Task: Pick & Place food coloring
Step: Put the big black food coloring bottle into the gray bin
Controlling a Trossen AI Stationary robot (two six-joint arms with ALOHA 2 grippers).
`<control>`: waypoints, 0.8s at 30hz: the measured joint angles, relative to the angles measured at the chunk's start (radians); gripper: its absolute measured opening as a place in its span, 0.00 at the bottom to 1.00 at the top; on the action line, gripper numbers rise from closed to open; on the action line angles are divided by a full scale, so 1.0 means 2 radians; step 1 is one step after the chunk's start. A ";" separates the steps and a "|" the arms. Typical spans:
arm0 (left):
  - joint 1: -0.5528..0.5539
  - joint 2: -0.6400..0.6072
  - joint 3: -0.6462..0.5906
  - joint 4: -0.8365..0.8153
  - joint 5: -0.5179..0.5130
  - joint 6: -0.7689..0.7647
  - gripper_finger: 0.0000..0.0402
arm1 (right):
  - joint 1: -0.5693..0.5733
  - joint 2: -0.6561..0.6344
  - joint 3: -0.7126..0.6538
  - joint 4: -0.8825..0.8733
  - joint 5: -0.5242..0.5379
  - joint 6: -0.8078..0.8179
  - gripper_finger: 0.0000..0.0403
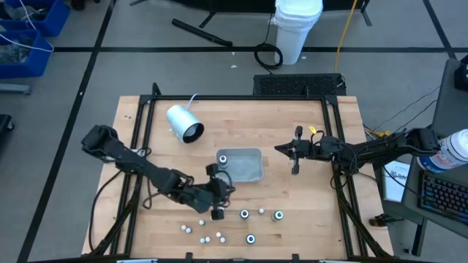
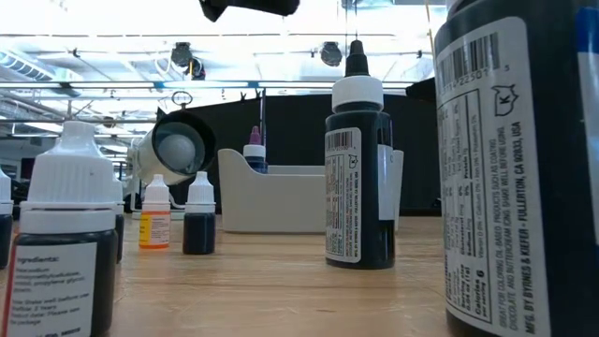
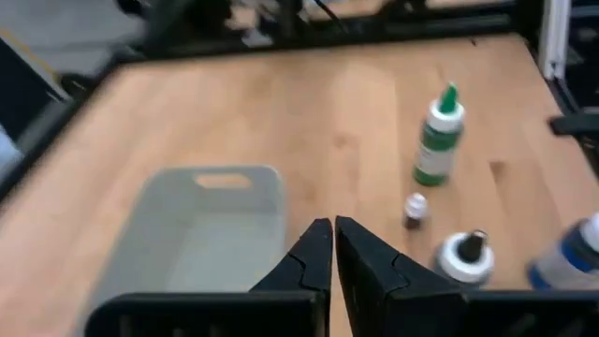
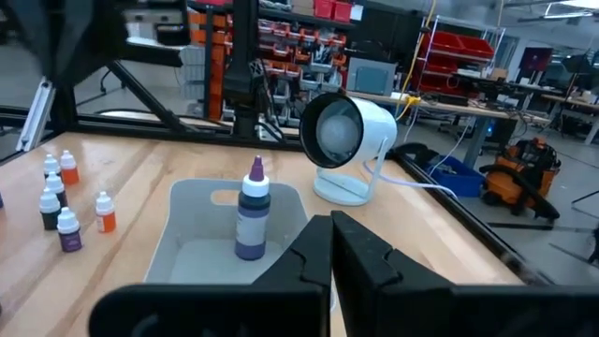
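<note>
Hovering well above the front of the table, the left gripper [image 1: 217, 212] is sitting between the tray and the scattered food coloring bottles [image 1: 243, 214] — its fingers [image 3: 309, 262] are pinched nearly together and, judging by the wrist view, gripping nothing. The bottles are standing loose in a ragged cluster below it, small whitish ones [image 1: 202, 226] and dark round ones with pale tops [image 1: 278, 215]. One bottle with a purple cap [image 4: 253, 211] is already standing upright inside the grey tray [image 1: 257, 156], which is lying further back, mid-table. Beyond that, the white lamp with a cord [image 1: 183, 123] is standing on its base. The right gripper [image 1: 295, 152] is waiting clenched and empty beside the tray's right edge.

The risk here — those bottles are tall, narrow and crowded. A closed gripper dropping in could be knocking neighbours over, and a toppled bottle is likely rolling away.
</note>
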 joint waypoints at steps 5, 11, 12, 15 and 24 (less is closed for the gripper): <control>-0.014 0.039 0.021 0.007 0.066 -0.038 0.22 | 0.000 0.000 0.000 -0.013 0.000 -0.005 0.00; -0.025 0.063 0.023 0.003 0.065 -0.058 0.48 | 0.000 0.000 0.000 -0.014 0.000 -0.007 0.00; -0.025 0.065 0.023 0.004 0.065 -0.058 0.51 | 0.000 0.000 0.000 -0.013 0.000 -0.008 0.00; -0.025 0.070 0.023 0.005 0.067 -0.061 0.59 | 0.000 0.000 0.000 -0.011 0.000 -0.008 0.00; -0.021 0.093 0.024 0.052 0.099 -0.053 0.64 | 0.000 0.000 0.000 -0.019 0.000 -0.011 0.00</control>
